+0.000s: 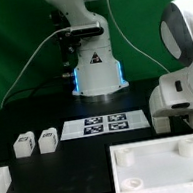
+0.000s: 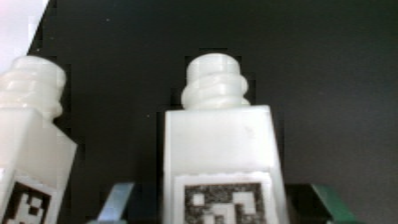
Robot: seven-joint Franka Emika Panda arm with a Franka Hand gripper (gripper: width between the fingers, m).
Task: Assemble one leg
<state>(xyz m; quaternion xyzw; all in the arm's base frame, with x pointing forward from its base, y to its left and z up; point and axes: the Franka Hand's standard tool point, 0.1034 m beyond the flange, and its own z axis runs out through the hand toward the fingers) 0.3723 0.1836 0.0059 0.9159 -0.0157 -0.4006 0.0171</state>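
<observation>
In the wrist view a leg (image 2: 222,140), a white block with a ribbed screw tip and a black-and-white tag, lies between my fingertips. My gripper (image 2: 228,205) is closed on the leg and holds it. A second leg (image 2: 36,130) lies close beside it, outside the jaws. In the exterior view two more legs (image 1: 24,145) (image 1: 48,141) lie side by side at the exterior view's left, away from the arm. The arm (image 1: 180,61) is bent low at the exterior view's right and hides the gripper there.
The marker board (image 1: 109,123) lies in front of the robot base. The large white rimmed panel (image 1: 161,165) lies at the front. A white part (image 1: 3,185) sits at the front of the exterior view's left edge.
</observation>
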